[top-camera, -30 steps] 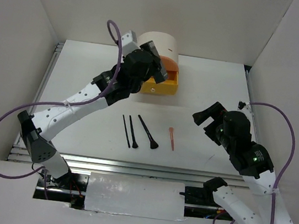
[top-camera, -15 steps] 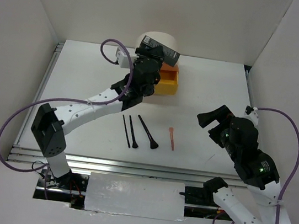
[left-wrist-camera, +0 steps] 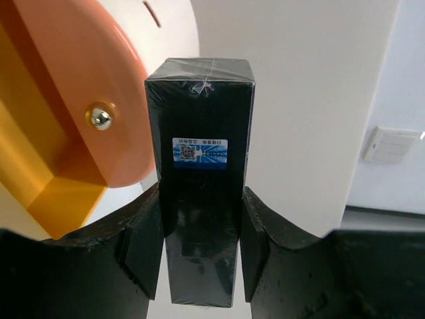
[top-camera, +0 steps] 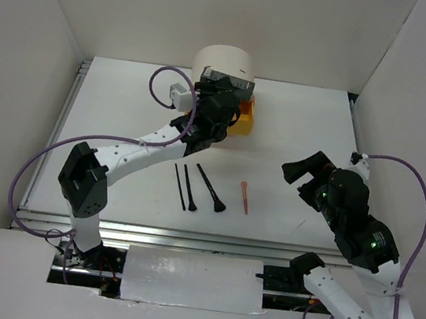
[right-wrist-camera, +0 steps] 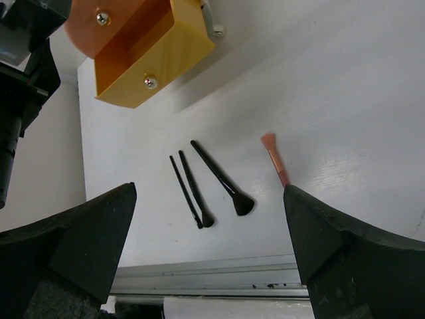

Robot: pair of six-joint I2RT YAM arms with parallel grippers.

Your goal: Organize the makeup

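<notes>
My left gripper point(top-camera: 219, 91) is shut on the dark grey rectangular box point(top-camera: 226, 76), holding it up in front of the cream organizer point(top-camera: 221, 56), just above the pulled-out yellow drawer point(top-camera: 244, 122). In the left wrist view the box point(left-wrist-camera: 199, 153) stands between the pads, my gripper point(left-wrist-camera: 199, 247) beside the orange drawer front point(left-wrist-camera: 73, 86). Two thin black sticks point(top-camera: 184, 186), the black flared-head brush point(top-camera: 211, 189) and one salmon-pink stick point(top-camera: 245, 198) lie on the table. My right gripper point(top-camera: 305, 169) is open and empty, right of them. No teal stick shows.
White walls close in the table on the left, back and right. A metal rail point(top-camera: 186, 239) runs along the near edge. The right wrist view shows the open yellow drawer point(right-wrist-camera: 143, 56), the sticks point(right-wrist-camera: 189, 189), the brush point(right-wrist-camera: 222, 178) and the pink stick point(right-wrist-camera: 275, 159).
My left gripper has turned and slightly lowered the dark box in front of the organizer, and its elbow has swung right. My right arm has drawn back slightly.
</notes>
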